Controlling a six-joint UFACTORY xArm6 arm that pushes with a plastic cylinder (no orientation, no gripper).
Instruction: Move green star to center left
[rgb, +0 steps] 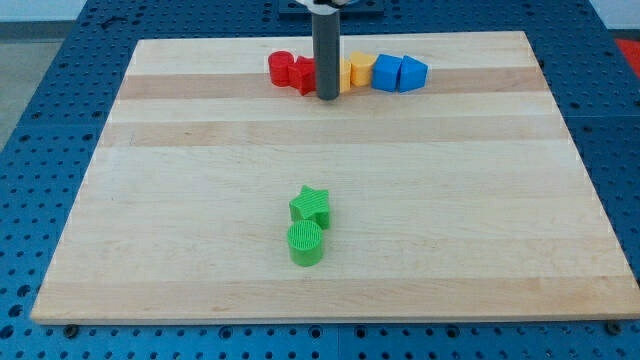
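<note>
The green star (311, 205) lies on the wooden board (180, 200) a little below the middle. A green cylinder (306, 243) touches it from below. My tip (327, 96) rests near the view's top centre, far above the green star, in the middle of a row of blocks. To its left are a red block (281, 68) and a second red block (303, 75). To its right are a yellow block (360, 70), a blue block (386, 72) and a blue wedge-shaped block (412, 73). The rod hides part of the row.
The board lies on a blue perforated table (40, 120) that surrounds it on all sides.
</note>
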